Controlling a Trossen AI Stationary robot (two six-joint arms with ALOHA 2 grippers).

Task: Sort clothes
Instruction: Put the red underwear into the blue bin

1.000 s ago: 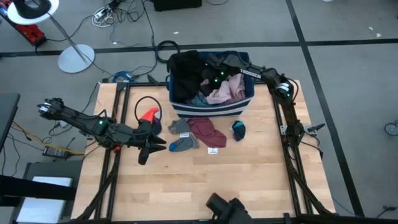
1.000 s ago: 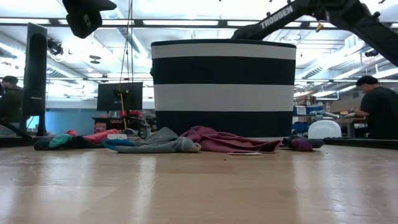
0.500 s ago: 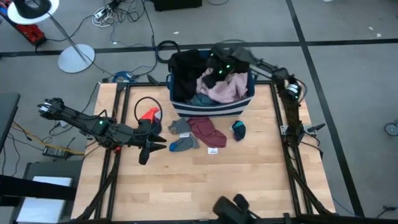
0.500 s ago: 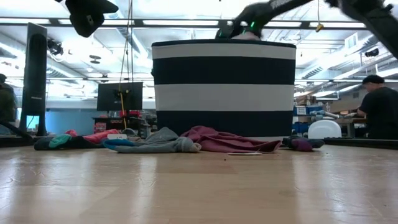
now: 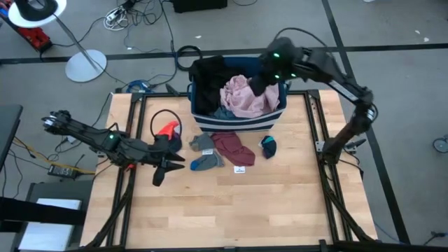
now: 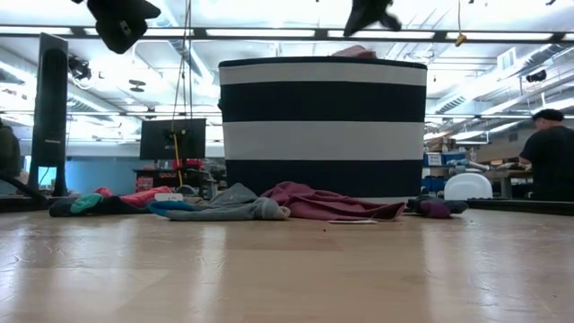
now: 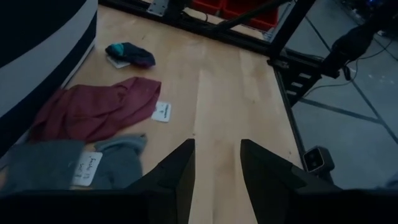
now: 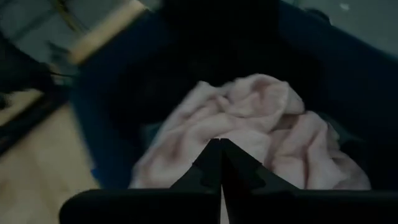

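Note:
The dark blue bin with a white stripe (image 5: 238, 120) stands at the far middle of the table. In it lie a pink garment (image 5: 243, 96) and a black one (image 5: 208, 78). My right gripper (image 5: 260, 80) hangs shut above the bin's right part, clear of the pink garment (image 8: 249, 118), with nothing between its fingers. In front of the bin a maroon piece (image 5: 234, 148), a grey piece (image 5: 203, 142), a blue sock (image 5: 207, 163) and a dark teal sock (image 5: 269, 146) lie flat on the table. A red-orange piece (image 5: 169, 129) lies farther left. My left gripper (image 5: 162, 166) hovers open left of the socks.
White tags (image 7: 163, 112) lie on the wood beside the maroon piece (image 7: 99, 109). Black frame rails (image 5: 329, 182) run along both table sides. The near half of the table (image 5: 238, 210) is bare wood. People stand in the room behind (image 6: 549, 161).
My right gripper has risen out of the bin, staying shut, and now hangs well above its rim; its arm has swung up and toward the right edge. The pink garment now heaps higher and shows above the rim. My left gripper has stayed in place.

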